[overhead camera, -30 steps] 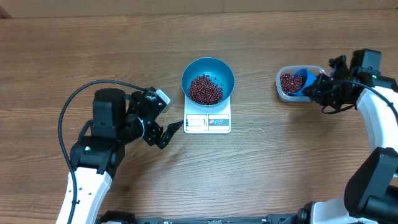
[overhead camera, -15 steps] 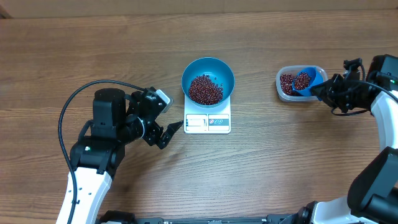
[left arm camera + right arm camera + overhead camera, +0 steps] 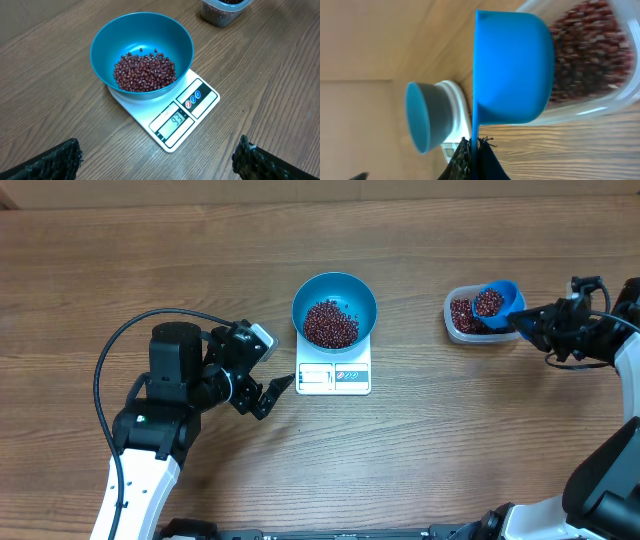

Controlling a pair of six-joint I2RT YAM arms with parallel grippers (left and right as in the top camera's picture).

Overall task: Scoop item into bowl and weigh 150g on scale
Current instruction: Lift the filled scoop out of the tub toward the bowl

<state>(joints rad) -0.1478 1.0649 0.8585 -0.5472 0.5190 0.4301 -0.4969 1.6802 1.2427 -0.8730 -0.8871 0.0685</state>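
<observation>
Leftward first: note black left gripper (image 3: 159,167) hanging well above the wooden table (image 3: 120,260), fingers spread fully apart, clasping nothing, near the scale's front-left corner without touching it. Centre: find small flat white square kitchen scale (image 3: 202,95) carrying round deep teal-blue bowl (image 3: 172,35), seated squarely on the platform. Inside, see loose maroon heap of small dark red-brown beans (image 3: 145,72) covering the bottom, well below the rim. Read display (image 3: 175,121) as ninety-odd, final digit unclear; judge target not yet met, more needed. Rightward: spot clear rounded-rectangle plastic tub (image 3: 448,315), part full of beans, well apart from the scale. Over its right end, find small blue handled scoop (image 3: 508,292), loaded, cup upward. Further right, mark right gripper (image 3: 530,321) clamped tight on the scoop handle.

Step in hand, by judgement: carrying a load across to the bowl. Keep cup level in transit to avoid spills on the table. Stop over bowl centre, tip slowly, trickle rather than dump, watch the display. Hold back part of the load near the mark. Avoid knocking the bowl or pressing the platform, lest the reading skew.
</observation>
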